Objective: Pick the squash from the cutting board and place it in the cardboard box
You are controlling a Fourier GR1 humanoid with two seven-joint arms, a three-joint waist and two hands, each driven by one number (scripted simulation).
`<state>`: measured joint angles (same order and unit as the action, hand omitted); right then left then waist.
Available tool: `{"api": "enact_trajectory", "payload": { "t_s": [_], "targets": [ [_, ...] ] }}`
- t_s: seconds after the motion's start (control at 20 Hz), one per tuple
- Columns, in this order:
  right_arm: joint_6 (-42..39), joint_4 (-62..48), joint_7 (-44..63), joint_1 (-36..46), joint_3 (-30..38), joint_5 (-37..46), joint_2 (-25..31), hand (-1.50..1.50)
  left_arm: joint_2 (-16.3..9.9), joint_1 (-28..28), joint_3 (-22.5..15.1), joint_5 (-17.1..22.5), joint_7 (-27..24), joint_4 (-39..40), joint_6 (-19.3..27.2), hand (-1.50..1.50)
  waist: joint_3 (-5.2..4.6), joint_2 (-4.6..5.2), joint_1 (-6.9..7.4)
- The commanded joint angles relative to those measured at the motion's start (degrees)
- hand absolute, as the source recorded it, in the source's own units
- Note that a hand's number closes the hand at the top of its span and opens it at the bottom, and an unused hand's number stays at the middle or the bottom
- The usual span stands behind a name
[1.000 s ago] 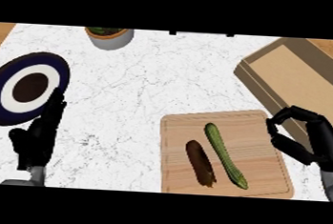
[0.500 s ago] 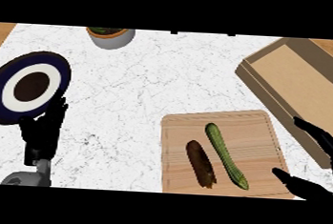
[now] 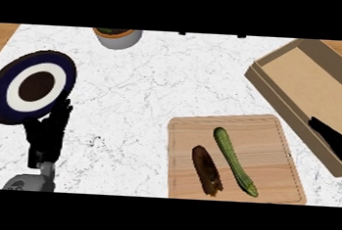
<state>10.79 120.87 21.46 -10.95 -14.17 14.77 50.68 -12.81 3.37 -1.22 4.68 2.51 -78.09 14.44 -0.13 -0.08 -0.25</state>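
A long green squash (image 3: 235, 160) lies slantwise on the wooden cutting board (image 3: 274, 142) at the lower right. Just left of it on the same board lies a shorter dark brown vegetable (image 3: 207, 169). The open cardboard box (image 3: 320, 80) stands at the right, beyond the board. My right hand (image 3: 335, 141) comes in at the right edge with straight fingers, over the box's near wall, to the right of the board and apart from the squash. At the lower left my left hand (image 3: 47, 132) rests open, fingers up, against the plate's rim.
A dark blue and white plate (image 3: 3, 86) with a brown centre lies at the far left, just above my left hand. A grey pot (image 3: 118, 37) stands at the back edge. Between the plate and the board the counter is bare white marble.
My right hand dipped beside the board's right edge with its fingers spread, then shifted to the right edge over the box's near wall. The left hand and both vegetables stayed put.
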Motion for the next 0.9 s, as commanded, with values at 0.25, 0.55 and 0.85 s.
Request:
{"api": "enact_trajectory", "payload": {
  "t_s": [0.25, 0.55, 0.85],
  "targets": [
    [-13.3, 3.0, 20.0, 9.5, -9.0, 5.4, -3.5, -1.5, 1.2, 4.5, 0.3, -2.0, 0.7, 3.4, 0.8, 0.0, 0.08, 0.18, 0.51],
    [-21.8, 2.2, 34.4, 16.9, -14.0, 6.6, -10.1, -1.5, 0.3, 2.6, 1.9, -0.8, 0.0, 3.0, -1.4, 0.0, 0.08, 0.13, 0.64],
    [-23.7, -2.1, 35.2, 17.4, -15.0, 11.7, -19.8, -1.5, 3.4, 0.6, 0.1, -2.6, -0.2, 1.1, -0.8, 0.0, 0.12, 0.06, 0.34]
  ]
}}
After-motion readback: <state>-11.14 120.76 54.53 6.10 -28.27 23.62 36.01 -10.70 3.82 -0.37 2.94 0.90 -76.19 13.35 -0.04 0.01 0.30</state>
